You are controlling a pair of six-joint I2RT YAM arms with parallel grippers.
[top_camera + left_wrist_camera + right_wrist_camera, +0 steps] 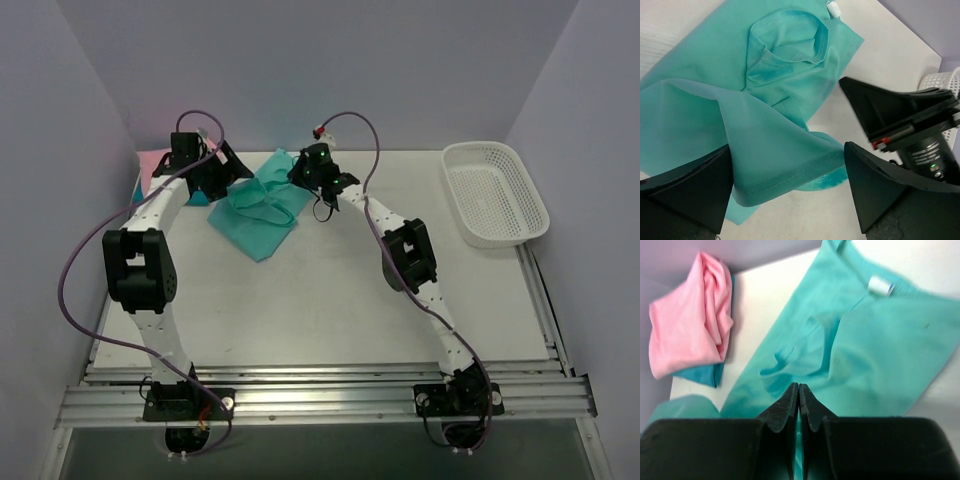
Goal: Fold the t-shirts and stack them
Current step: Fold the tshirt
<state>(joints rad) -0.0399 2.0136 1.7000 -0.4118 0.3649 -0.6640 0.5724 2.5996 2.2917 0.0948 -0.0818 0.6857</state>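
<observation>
Three shirts lie far-left on the bench (330,300): teal-green shirt (255,212) crumpled, pink shirt (690,335) atop teal-blue shirt (700,375). Left fingers (875,195) wide apart, straddling teal-green cloth, gripping nothing. Right fingers (785,410) pressed shut over it; hold unclear.

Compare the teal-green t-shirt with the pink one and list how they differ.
The teal-green t-shirt lies loosely spread over the far part of the table; the pink t-shirt sits folded in the far left corner. The teal-green t-shirt rests straight on the table, while the pink t-shirt lies on top of a darker teal-blue shirt. Both are plain, soft cloth, and only the pink one is folded.
</observation>
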